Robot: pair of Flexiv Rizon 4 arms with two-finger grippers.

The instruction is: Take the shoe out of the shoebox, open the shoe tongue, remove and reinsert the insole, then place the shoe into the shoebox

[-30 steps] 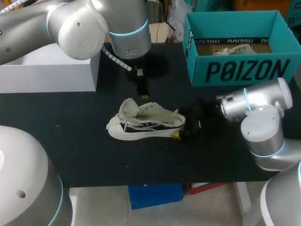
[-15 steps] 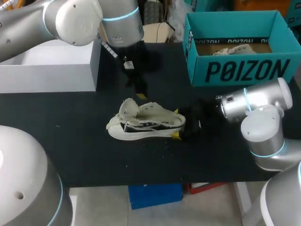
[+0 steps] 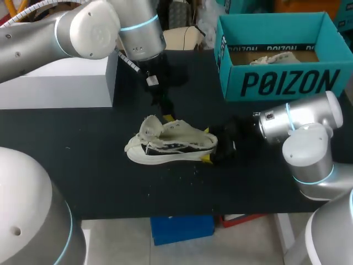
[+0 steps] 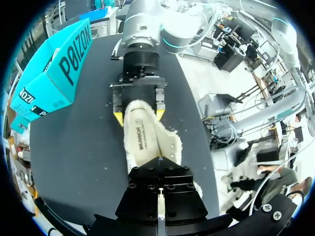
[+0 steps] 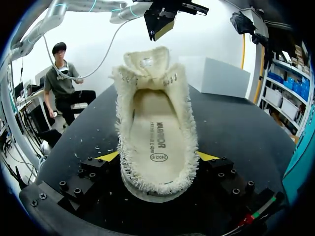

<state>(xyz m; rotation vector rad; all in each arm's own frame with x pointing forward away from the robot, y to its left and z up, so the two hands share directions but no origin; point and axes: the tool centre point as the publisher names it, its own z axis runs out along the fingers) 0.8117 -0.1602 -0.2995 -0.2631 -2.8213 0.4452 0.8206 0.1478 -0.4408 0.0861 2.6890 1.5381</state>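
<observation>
Head view: over the last sec the left gripper [image 3: 165, 114] was drawn back toward the far edge, then brought down again. It is now found just above the shoe [image 3: 171, 144], at the tongue [image 3: 150, 128] end. Shoe and right gripper [image 3: 208, 145] were not shifted. Judged: the tongue/insole step is being set up, w/ the heel pinned so the shoe won't slide. The shoe is set upright on its sole mid-table [image 3: 83, 165], well apart from the teal shoebox [image 3: 276, 83], toe toward the left arm's side. Cream canvas, frayed edges and a dark band along the side are noted.

Left wrist view: the shoe is seen lengthwise ahead of the gripper, heel clamped btwn the right gripper's two yellow tips, one per side. The left gripper is clenched.

Right wrist view: the heel is gripped from both sides. The insole [image 5: 157, 132] is seen lying flat inside, w/ print on it. The tongue is stood up at the far end, the left gripper hung just over it.
</observation>
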